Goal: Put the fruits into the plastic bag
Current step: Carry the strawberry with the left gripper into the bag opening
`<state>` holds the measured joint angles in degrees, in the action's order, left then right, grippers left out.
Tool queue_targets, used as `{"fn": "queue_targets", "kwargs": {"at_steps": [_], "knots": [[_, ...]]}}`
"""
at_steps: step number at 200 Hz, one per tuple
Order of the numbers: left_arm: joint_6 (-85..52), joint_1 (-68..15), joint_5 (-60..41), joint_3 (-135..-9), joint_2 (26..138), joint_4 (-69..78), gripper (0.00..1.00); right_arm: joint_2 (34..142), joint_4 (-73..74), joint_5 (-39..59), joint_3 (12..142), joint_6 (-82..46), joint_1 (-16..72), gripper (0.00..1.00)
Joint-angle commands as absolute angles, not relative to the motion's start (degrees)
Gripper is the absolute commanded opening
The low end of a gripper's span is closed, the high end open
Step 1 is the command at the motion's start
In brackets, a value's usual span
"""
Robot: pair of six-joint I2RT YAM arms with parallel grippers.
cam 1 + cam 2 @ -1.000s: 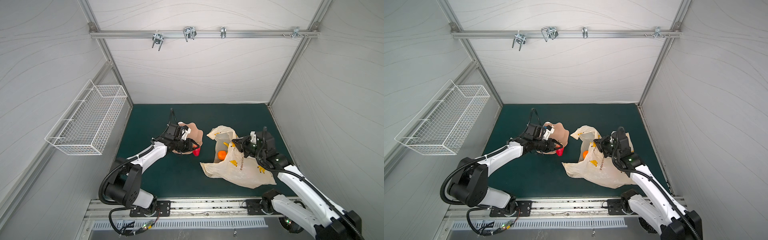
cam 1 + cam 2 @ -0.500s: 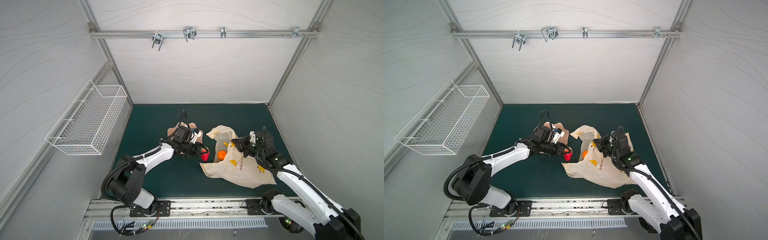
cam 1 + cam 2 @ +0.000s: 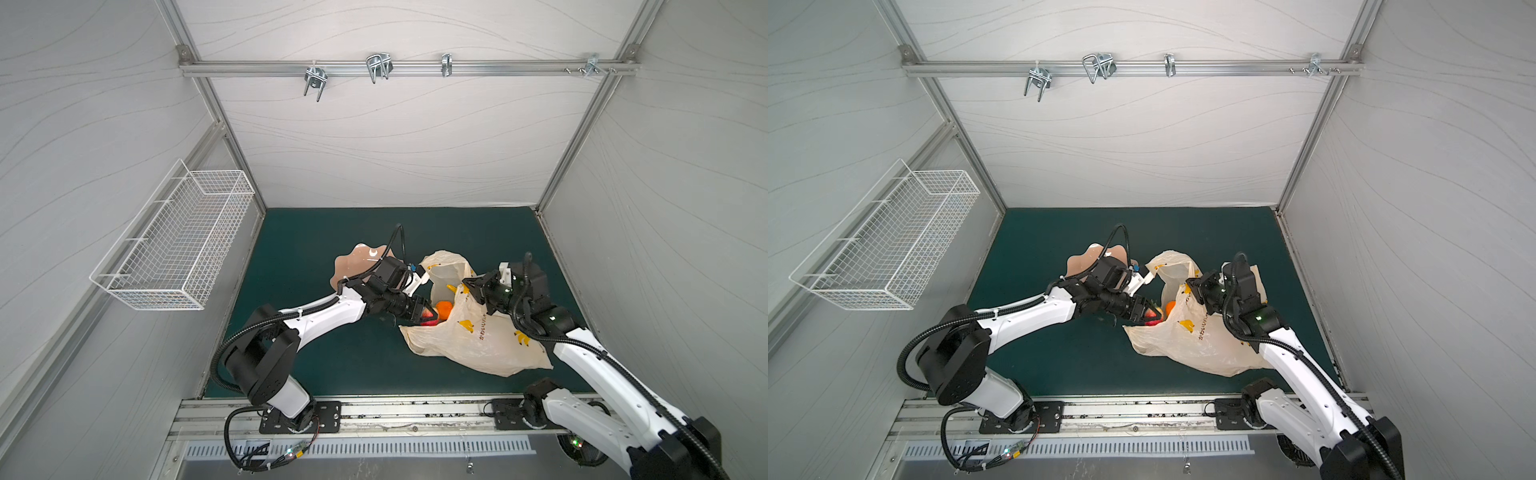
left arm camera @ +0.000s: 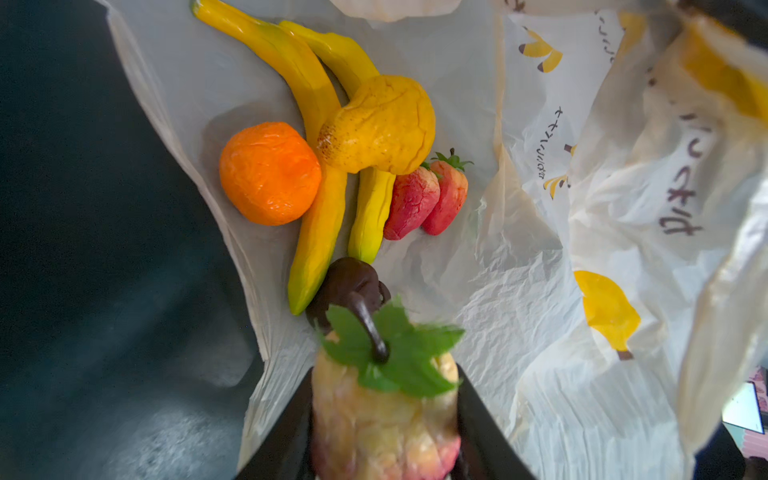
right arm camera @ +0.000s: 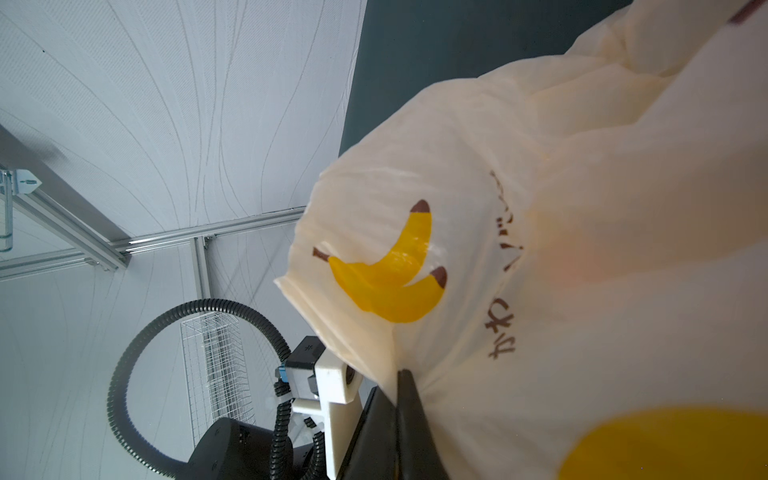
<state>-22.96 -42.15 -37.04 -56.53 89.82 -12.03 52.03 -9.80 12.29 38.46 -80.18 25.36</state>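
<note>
Seven toy fruits lie on the inner film of the plastic bag (image 4: 519, 291), seen from the left wrist camera. Two yellow bananas (image 4: 316, 124) lie side by side along their length. An orange (image 4: 270, 172) touches the longer one, and a yellow-orange pear-shaped fruit (image 4: 382, 124) rests across both. Two red strawberries (image 4: 411, 203) lie side by side, against the shorter banana. A dark brown-purple fruit (image 4: 347, 282) sits near the bag's edge, at the tips of the bananas.

The left gripper (image 4: 384, 415) is closed on an eighth piece, a leafy toy fruit (image 4: 374, 440), pale yellow blushing red, with a green leaf and a dark curved stem. Its jaws press on either side of the fruit, which is just short of the dark fruit. In both top views this gripper (image 3: 428, 313) reaches across to the mouth of the bag (image 3: 469, 345), close beside the orange (image 3: 444, 307).

The right gripper (image 5: 401, 374) is pinched fully together on a fold of the bag's film, beside a printed banana bunch. In a top view it (image 3: 1192, 286) holds that side of the mouth raised while the rest of the bag lies crumpled on the green table (image 3: 1059, 241).

Behind the left arm a pink wavy-edged bowl (image 3: 353, 266) stands on the table, near the bag but apart from it. A white wire basket (image 3: 183, 245) hangs on the left wall.
</note>
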Motion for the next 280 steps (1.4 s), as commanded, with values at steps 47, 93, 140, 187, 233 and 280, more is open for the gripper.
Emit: {"fn": "queue_targets", "kwargs": {"at_steps": [47, 93, 140, 187, 233, 280], "knots": [[-20.5, -47.2, -37.6, -68.3, 100.0, -12.7, 0.26, 52.1, -8.9, 12.1, 38.9, -81.5, 25.9, 0.0], [-20.3, -48.6, -38.8, -76.4, 108.2, -14.3, 0.25, 52.1, -8.8, 12.0, 39.2, -81.4, 26.1, 0.0], [-20.3, -49.8, -39.4, -83.6, 114.3, -16.2, 0.28, 52.3, -8.3, 12.1, 39.3, -81.5, 26.2, 0.0], [-22.0, -50.4, -40.3, -86.7, 117.4, -15.2, 0.38, 52.5, -7.8, 12.1, 38.9, -81.9, 26.2, 0.0], [-21.4, -51.0, -41.3, -87.7, 117.8, -15.2, 0.66, 52.5, -7.6, 12.1, 38.7, -81.8, 26.2, 0.0], [-21.3, -51.0, -40.2, -86.7, 116.6, -15.0, 0.76, 52.3, -7.6, 12.1, 38.6, -81.9, 26.2, 0.0]]}}
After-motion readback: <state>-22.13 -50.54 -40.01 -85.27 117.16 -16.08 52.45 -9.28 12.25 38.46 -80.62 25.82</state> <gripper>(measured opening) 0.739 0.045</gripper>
